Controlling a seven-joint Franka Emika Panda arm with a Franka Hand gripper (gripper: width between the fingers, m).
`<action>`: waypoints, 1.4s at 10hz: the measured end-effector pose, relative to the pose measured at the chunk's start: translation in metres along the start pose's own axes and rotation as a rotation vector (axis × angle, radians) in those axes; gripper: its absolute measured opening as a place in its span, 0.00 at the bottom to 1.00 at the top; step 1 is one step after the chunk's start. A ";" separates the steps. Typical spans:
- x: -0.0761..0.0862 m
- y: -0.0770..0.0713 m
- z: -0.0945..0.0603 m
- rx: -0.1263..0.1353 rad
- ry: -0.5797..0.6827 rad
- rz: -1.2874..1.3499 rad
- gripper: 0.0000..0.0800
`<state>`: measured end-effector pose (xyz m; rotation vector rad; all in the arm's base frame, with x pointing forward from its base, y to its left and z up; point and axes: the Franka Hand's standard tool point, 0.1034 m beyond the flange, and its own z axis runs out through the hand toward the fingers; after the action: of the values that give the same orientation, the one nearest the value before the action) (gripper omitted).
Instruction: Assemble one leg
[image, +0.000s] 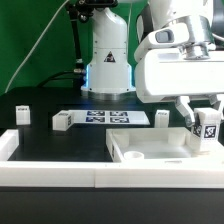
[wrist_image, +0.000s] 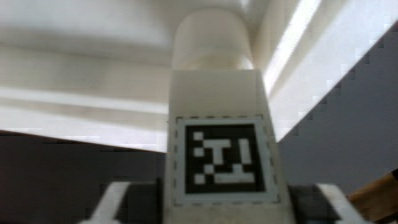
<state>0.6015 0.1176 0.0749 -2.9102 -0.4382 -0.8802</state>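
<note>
My gripper (image: 207, 128) is opening around a leg (image: 209, 127), a short white post with a black-and-white tag, which stands on the right side of the tabletop (image: 150, 155), the large flat white tray-like piece at the front right. In the wrist view the leg (wrist_image: 221, 110) fills the middle, its tagged end between my two fingers (wrist_image: 121, 203), its rounded far end pointing at the tabletop's white wall (wrist_image: 89, 80). Three more legs lie on the black table: one (image: 22, 115) at the exterior view's left, one (image: 62, 121) beside the marker board, one (image: 161, 119) behind the tabletop.
The marker board (image: 110, 118) lies flat on the table behind the tabletop. The arm's white base (image: 108, 60) stands at the back centre. A white rim (image: 20, 140) borders the table at the front and at the exterior view's left.
</note>
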 end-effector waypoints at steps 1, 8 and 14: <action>0.000 0.000 0.000 0.000 -0.001 0.000 0.68; 0.011 0.004 -0.014 0.003 -0.029 -0.016 0.81; 0.000 -0.004 0.001 0.077 -0.314 -0.017 0.81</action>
<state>0.6012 0.1211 0.0746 -2.9813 -0.5045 -0.3957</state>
